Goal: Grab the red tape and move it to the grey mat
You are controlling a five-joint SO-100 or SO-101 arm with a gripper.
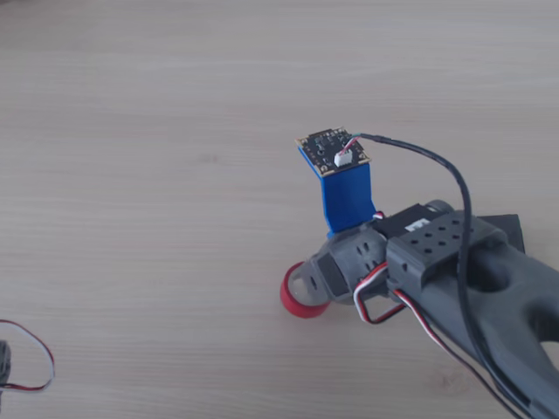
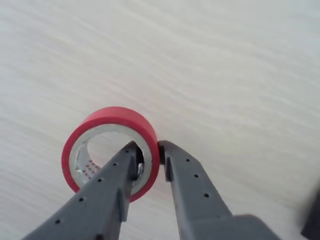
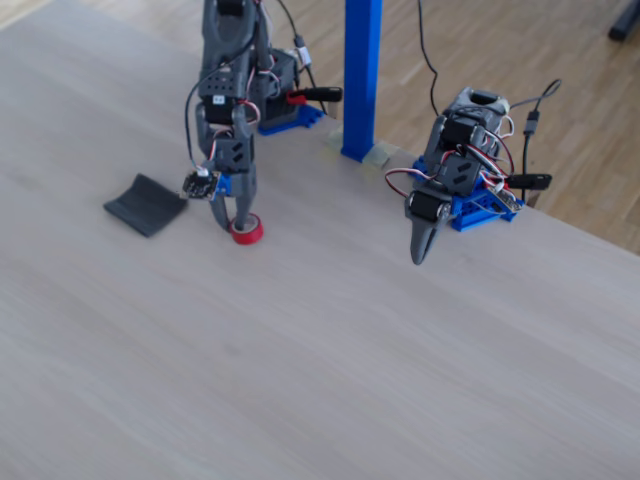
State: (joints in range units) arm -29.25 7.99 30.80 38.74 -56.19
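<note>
A: Where's the red tape?

B: Flat on the wooden table, just beside the grey mat in the fixed view.

A: And the gripper?

B: Clenched on the roll's wall: one finger inside the hollow core, the other outside. That pinch suits a ring, I'd say.

A: Lifted?

B: Seemingly not; the tape looks to rest on the table.
</note>
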